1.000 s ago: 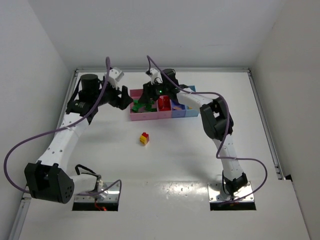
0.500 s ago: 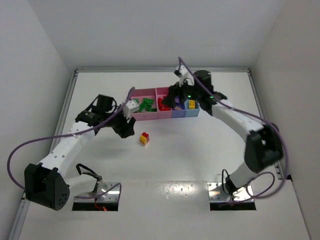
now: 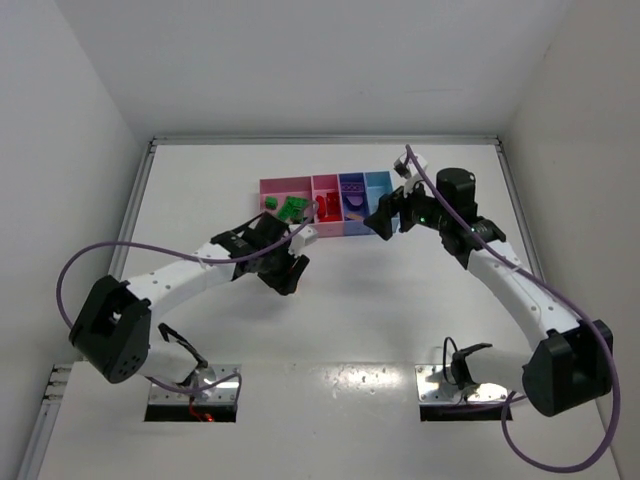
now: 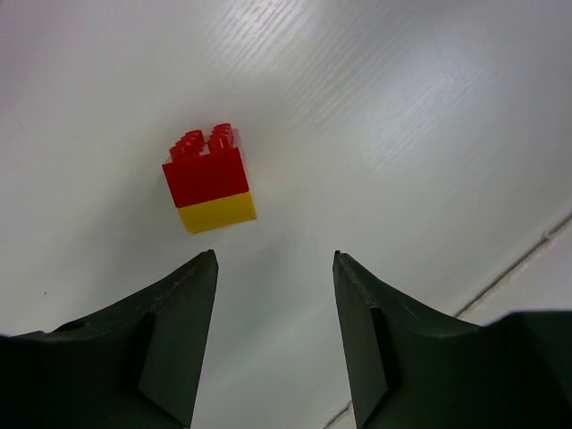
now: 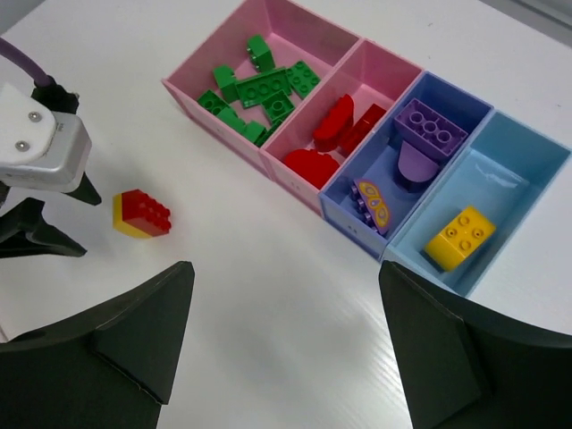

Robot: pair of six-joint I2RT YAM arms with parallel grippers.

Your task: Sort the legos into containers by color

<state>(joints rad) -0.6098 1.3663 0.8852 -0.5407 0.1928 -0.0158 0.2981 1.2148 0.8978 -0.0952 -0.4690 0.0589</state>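
A red-on-yellow lego clump lies on the white table, just ahead of my open, empty left gripper. In the top view the left gripper hovers over it and hides it. The clump also shows in the right wrist view. The containers stand in a row: the wide pink bin holds green bricks, the narrow pink bin red ones, the purple-blue bin purple pieces, and the light blue bin a yellow brick. My right gripper is open and empty, in front of the bins' right end.
The bin row sits at the back middle of the table. White walls close in the table on the left, back and right. The left arm's white wrist part shows beside the clump.
My left arm swung from the bins' left end down to the clump, which it now covers in the top view. My right arm drew away from the bins to the right.
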